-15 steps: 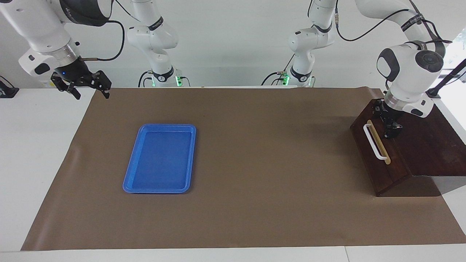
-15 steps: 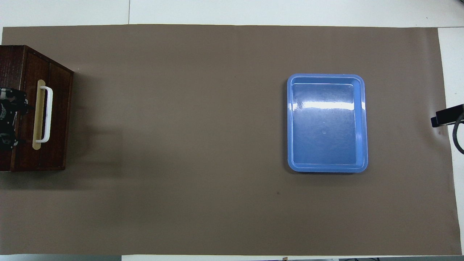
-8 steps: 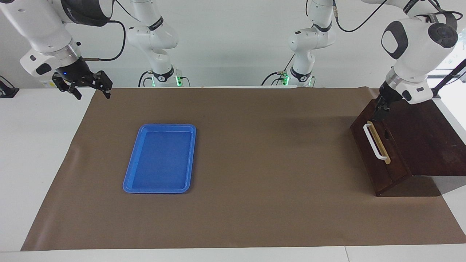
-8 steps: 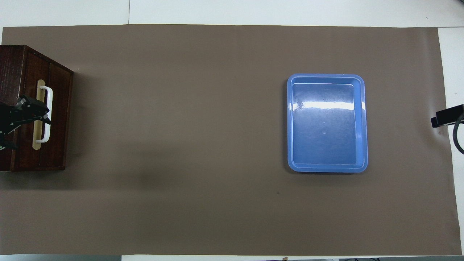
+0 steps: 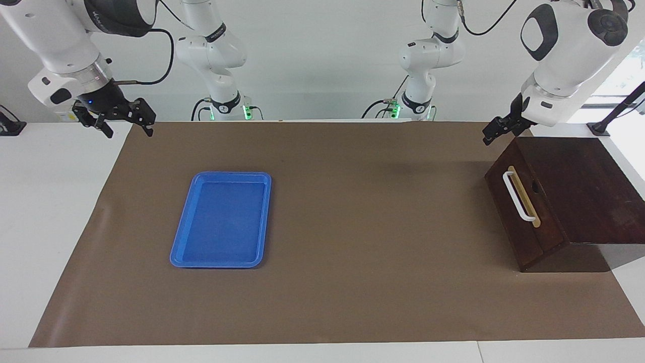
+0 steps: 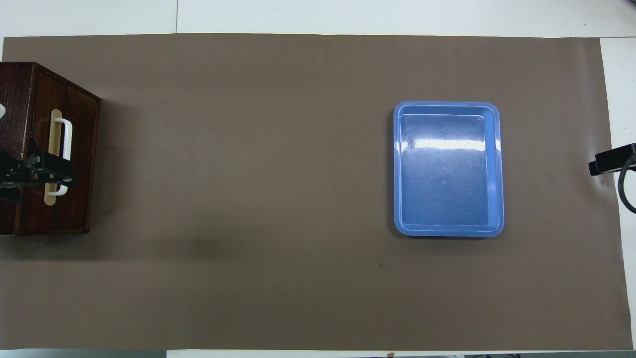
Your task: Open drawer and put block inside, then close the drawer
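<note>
The drawer box is cut by the overhead edge; its handle is partly covered by the left tool.

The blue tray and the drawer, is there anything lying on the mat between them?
Nothing. In both views, only bare brown mat lies between the blue tray and the drawer; no block shows there.
</note>
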`<action>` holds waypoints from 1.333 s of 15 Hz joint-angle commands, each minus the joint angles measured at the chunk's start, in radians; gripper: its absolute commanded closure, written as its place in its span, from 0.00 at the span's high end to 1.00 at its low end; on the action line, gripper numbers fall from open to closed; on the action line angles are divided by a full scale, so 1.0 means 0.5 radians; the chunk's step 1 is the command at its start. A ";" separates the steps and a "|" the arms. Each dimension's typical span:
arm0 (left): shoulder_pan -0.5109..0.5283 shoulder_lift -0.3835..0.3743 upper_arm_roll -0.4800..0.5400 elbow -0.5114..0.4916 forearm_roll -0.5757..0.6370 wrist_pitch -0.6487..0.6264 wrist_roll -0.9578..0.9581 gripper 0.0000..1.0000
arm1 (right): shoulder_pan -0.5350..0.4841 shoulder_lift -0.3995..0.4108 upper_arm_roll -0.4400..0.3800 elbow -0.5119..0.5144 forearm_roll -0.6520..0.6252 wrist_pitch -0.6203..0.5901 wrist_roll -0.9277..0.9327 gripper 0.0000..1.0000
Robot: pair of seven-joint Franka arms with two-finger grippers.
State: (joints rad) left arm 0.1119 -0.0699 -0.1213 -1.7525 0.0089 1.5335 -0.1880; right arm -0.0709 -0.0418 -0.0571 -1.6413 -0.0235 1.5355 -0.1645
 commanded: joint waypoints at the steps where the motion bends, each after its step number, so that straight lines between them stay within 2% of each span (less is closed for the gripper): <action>1: -0.033 0.020 0.000 0.057 -0.012 -0.100 0.118 1.00 | 0.001 -0.015 0.019 -0.016 -0.014 0.018 0.025 1.00; 6: -0.079 0.100 0.006 0.081 0.050 -0.143 0.204 1.00 | -0.002 -0.011 0.019 -0.016 -0.011 0.043 0.022 1.00; 13: -0.162 0.103 0.022 0.090 0.050 -0.149 0.244 1.00 | -0.002 -0.005 0.019 -0.006 0.010 0.049 0.022 1.00; 20: -0.156 0.195 0.025 0.238 0.053 -0.189 0.281 1.00 | -0.002 -0.005 0.022 -0.012 0.010 0.092 0.007 1.00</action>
State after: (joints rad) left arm 0.0457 -0.0060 -0.1195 -1.6878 0.0182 1.4776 -0.0612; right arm -0.0705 -0.0418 -0.0502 -1.6399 -0.0229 1.5656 -0.1645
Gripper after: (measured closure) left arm 0.000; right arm 0.000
